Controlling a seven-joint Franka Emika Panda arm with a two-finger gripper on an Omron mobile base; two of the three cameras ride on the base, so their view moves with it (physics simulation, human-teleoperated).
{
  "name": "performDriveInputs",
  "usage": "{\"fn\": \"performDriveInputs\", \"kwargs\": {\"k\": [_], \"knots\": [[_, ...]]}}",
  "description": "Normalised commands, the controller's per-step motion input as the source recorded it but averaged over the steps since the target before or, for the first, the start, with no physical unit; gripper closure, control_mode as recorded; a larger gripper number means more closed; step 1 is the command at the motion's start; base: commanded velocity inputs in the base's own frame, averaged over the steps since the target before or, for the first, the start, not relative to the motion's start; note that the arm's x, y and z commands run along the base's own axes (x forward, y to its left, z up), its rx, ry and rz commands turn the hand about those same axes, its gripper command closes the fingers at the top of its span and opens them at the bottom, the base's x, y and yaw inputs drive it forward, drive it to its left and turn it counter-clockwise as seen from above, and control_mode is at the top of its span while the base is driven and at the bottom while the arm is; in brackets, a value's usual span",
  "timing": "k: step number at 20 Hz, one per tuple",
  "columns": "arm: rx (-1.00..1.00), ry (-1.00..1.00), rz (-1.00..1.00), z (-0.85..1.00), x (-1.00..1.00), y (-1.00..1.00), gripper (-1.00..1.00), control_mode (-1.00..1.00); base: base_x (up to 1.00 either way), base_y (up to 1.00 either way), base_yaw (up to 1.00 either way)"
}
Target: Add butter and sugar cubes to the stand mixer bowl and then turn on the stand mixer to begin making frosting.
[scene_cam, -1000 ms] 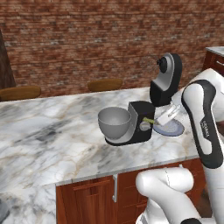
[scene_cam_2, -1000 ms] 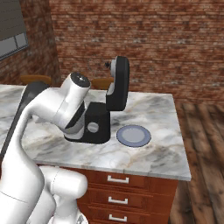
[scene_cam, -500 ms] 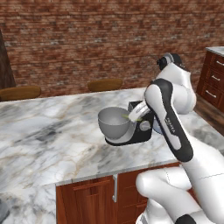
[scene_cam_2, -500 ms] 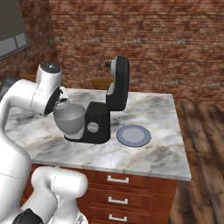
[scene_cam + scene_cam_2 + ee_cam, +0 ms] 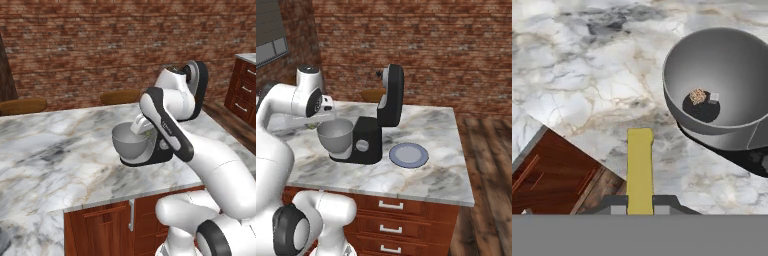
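The gripper [image 5: 640, 206] is nearly closed, its two dark fingertips [image 5: 614, 205] pinching a flat, smooth pale-yellow stick of butter [image 5: 640, 167] that juts straight out from between them. In the hand view the butter hangs over the marble counter [image 5: 577, 75], just beside the bowl [image 5: 727, 70] and not yet over its rim.

The bowl is round, deep and dull grey metal, seated on the mixer's black base. On its dark bottom lie two small lumps: a rough tan one [image 5: 697, 96] and a pale squarish one [image 5: 714, 97], probably sugar cubes, though they are too small to be sure of.

From the left base view the white arm bends down over the counter, the gripper [image 5: 145, 133] at the bowl's [image 5: 131, 142] far rim with a fleck of yellow at its tip. From the right base view the mixer [image 5: 368, 142] is a squat black box with a round grey knob [image 5: 361, 145] on its side; its rounded head [image 5: 392, 95] is tilted up and back, clear of the bowl [image 5: 335, 136]. A flat grey-blue plate [image 5: 408, 154] sits on the counter just beside the mixer, on the side away from the bowl.

The counter is glossy white marble with grey and tan veins, set on reddish wood cabinets [image 5: 401, 220] before a red brick wall [image 5: 456, 45].
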Motion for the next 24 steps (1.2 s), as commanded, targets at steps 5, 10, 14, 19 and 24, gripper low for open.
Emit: {"fn": "performDriveInputs", "kwargs": {"k": [5,10,14,19,24], "knots": [[-0.07,0.11,-0.08,-0.42,0.36,0.0,1.0,-1.0,0.0,0.0,0.0],[-0.04,0.05,-0.07,-0.26,0.34,0.0,1.0,-1.0,0.0,0.0,0.0],[-0.02,0.02,-0.07,-0.17,0.34,0.0,1.0,-1.0,0.0,0.0,0.0],[-0.01,0.01,-0.07,-0.19,0.34,0.0,1.0,-1.0,0.0,0.0,0.0],[-0.02,0.02,-0.07,-0.25,0.37,0.0,1.0,-1.0,0.0,0.0,0.0]]}}
